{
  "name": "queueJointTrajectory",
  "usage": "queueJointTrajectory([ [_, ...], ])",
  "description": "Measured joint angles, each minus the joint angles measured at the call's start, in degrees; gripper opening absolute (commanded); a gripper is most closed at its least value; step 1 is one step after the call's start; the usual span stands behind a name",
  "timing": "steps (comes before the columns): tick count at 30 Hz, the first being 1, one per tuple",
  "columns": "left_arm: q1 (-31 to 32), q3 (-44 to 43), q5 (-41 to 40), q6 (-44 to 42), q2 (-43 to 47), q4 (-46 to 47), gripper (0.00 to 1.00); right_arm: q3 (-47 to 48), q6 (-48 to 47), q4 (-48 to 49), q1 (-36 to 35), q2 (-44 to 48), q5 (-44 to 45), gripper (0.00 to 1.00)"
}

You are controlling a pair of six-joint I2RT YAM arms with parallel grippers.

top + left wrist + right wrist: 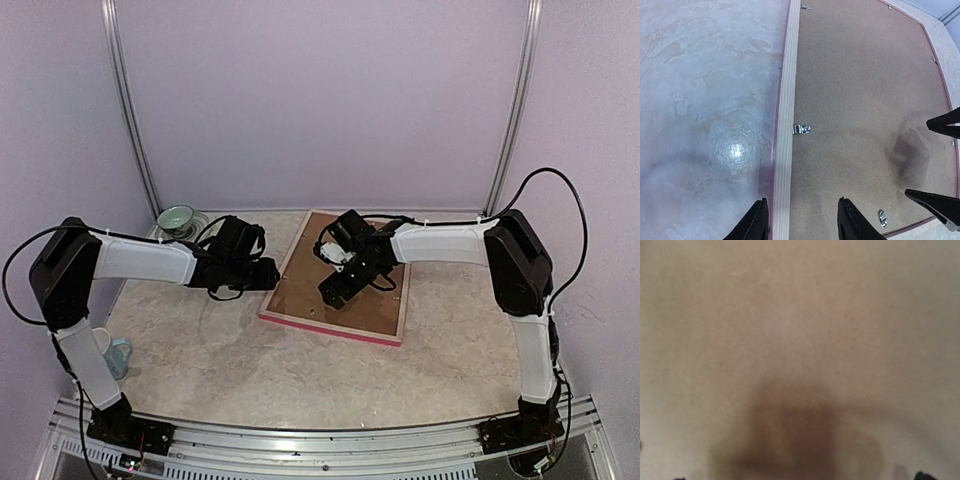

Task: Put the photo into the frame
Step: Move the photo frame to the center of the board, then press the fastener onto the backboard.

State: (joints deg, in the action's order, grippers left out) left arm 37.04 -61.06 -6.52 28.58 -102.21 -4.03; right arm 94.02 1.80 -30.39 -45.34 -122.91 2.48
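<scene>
The left tool [802,210] has its jaws apart, one on each side of the pale wood rail of the frame [785,100] and gripping nothing. If they close or pull away carelessly they could catch that rail and slide or tip the frame on the smooth tabletop [705,75]. The right tool [916,157], jaws also wide apart, hovers low over the brown backing board [860,90]. A hard press there could shift the board before the turn clip [801,129] holds it. The frame lies flat, back upward, between the two arms. Its long axis seems to run away from the arm bases, leaning right, though foreshortening leaves that unsure. The photo is hidden, probably under the board.
</scene>
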Motion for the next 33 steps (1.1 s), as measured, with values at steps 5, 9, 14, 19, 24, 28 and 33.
queueJointTrajectory([
  [5,1.4,3.4,0.0,2.3,2.0,1.4,0.42,1.4,-0.2,0.3,-1.4,-1.8,1.0,0.99],
  [9,1.7,5.7,0.0,3.4,1.9,1.6,0.4,2.1,-0.7,1.0,-2.9,-1.9,1.3,0.99],
  [14,1.7,6.1,0.0,4.0,1.3,2.4,0.39,2.1,-0.9,1.3,-4.0,-2.5,1.9,0.99],
  [19,1.7,6.3,0.2,4.3,0.8,3.9,0.39,2.6,-0.9,1.3,-4.1,-3.8,3.3,0.99],
  [24,1.7,6.3,0.3,4.4,0.5,4.6,0.39,3.5,-0.9,1.3,-4.1,-4.4,3.8,0.99],
  [28,1.7,6.4,0.3,4.4,0.4,4.9,0.39,4.3,-1.2,1.3,-4.1,-5.0,3.3,0.99],
  [33,1.7,6.6,0.7,4.4,0.0,5.3,0.39,4.4,-3.1,1.4,-4.4,-5.1,1.7,0.99],
])
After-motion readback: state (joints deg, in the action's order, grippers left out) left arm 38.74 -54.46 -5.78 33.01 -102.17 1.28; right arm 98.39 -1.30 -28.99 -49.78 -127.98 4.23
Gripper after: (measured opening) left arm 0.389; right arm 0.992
